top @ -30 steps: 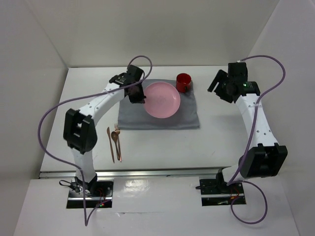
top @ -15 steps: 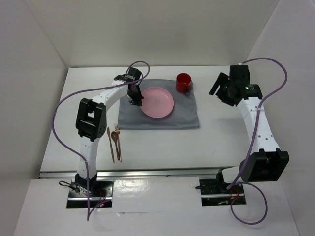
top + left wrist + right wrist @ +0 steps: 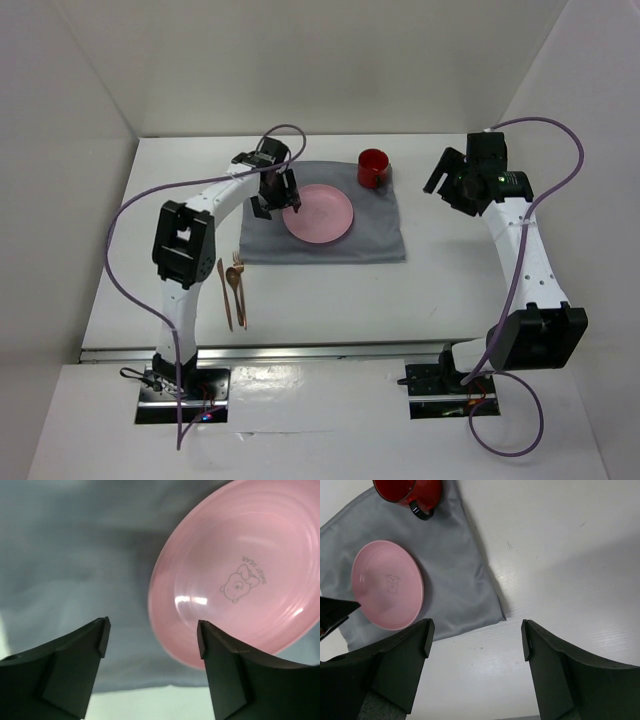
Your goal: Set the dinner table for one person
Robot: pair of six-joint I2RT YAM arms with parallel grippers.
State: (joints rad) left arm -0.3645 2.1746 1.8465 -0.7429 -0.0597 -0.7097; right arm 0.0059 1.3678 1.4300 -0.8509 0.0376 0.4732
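Dinner table (image 3: 430, 290), matte white; round glossy plate (image 3: 318, 212)

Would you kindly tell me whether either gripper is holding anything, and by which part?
Nothing is held. The left gripper stands open at the pink plate's rim; the right gripper hangs open over the dinner table.

Bright, even overhead light
Soft shadows; a small glare on the plate (image 3: 240, 575); near fingers (image 3: 55, 680) blurred
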